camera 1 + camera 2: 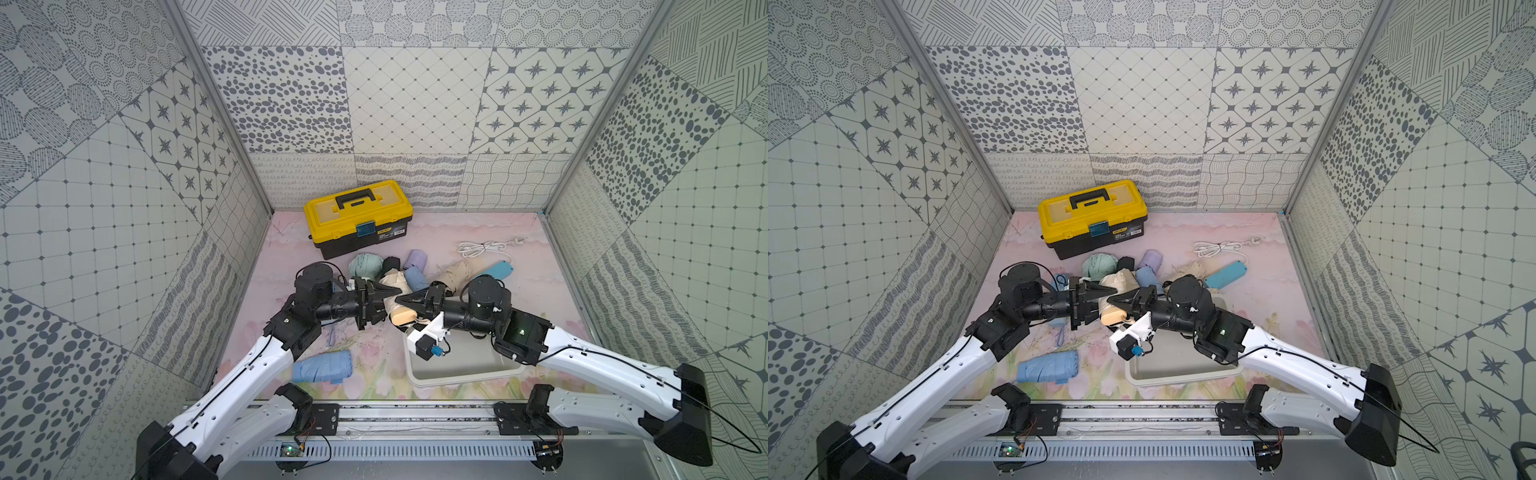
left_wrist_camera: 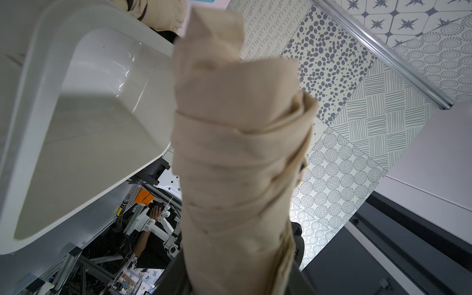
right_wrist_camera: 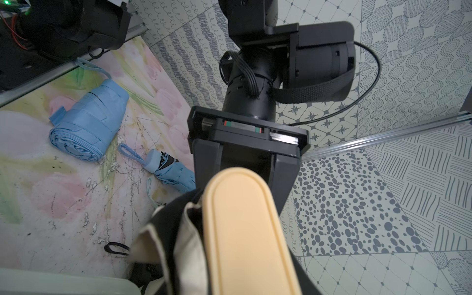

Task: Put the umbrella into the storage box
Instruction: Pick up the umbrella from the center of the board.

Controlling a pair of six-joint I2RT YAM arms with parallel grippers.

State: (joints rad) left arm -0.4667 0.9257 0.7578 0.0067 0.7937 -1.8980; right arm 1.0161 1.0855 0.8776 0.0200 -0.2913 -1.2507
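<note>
1. Storage box (image 1: pixel 465 378): the white tub sits on the table at the near right, partly under the right arm. The part of its floor that shows is bare. No umbrella is seen in it, so the task is judged not yet complete.

2. Toolbox (image 1: pixel 357 216): at the back of the table, lid down. Contents cannot be seen. It plays no part in this step.

3. Umbrella (image 2: pixel 237 153): beige, folded and wrapped. It spans the gap between the two arms, just beside the box's far left corner and outside the rim. It appears lifted clear of the table.

4. Spare umbrellas: one blue umbrella (image 1: pixel 322 368) lies near the left arm. A heap (image 1: pixel 409 266) of others lies behind the grippers.

5. Left gripper (image 1: pixel 388 291): clenched on the fabric end of the umbrella.

6. Right gripper (image 1: pixel 409 307): jaws flank the handle (image 3: pixel 245 229). Whether they clamp it cannot be told.

7. Remaining work, as judged: carry the umbrella over the rim, lower it in, and release it.
</note>
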